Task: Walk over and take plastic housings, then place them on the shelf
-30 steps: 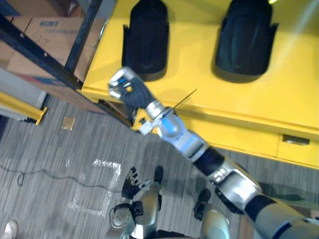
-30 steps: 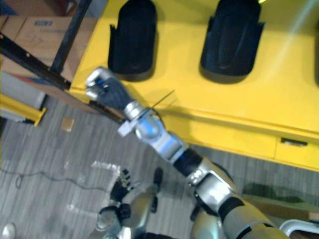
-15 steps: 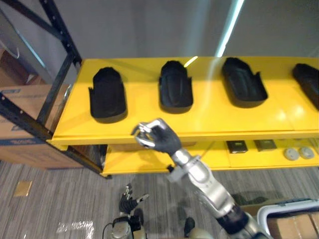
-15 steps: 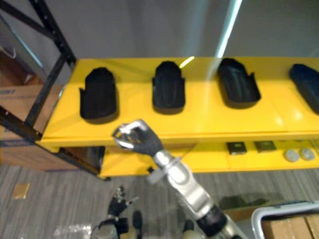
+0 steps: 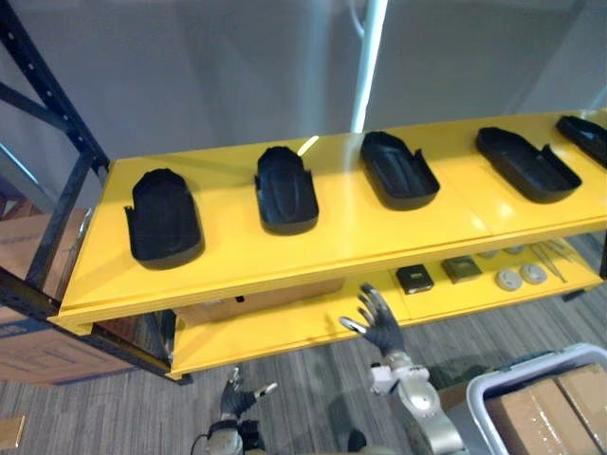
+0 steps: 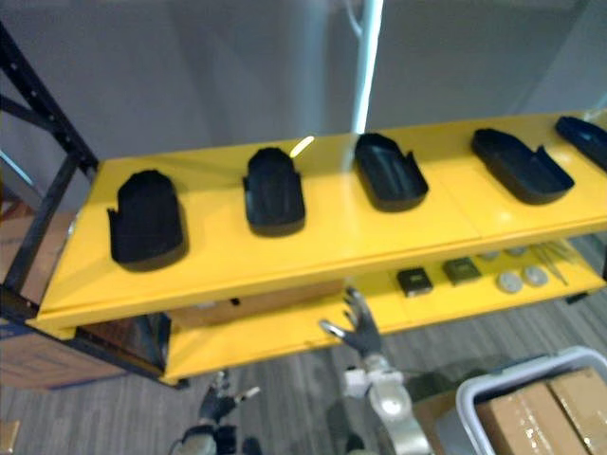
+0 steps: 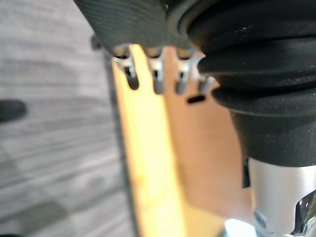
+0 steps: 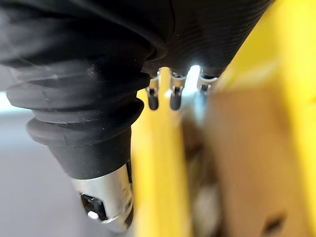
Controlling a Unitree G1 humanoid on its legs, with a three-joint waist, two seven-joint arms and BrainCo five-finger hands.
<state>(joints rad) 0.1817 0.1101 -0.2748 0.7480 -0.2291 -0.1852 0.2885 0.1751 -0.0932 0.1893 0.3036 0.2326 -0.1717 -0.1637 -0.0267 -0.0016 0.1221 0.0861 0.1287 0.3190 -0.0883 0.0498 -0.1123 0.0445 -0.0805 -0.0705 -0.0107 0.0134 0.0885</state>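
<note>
The fingers of the right hand [image 5: 379, 325] are spread apart and empty, as are those of the left hand [image 5: 235, 398] below it. Above them, five black plastic housings [image 5: 286, 190] lie in a row on the yellow metal shelf [image 5: 332, 242], so the placing looks done unless more wait elsewhere.
</note>
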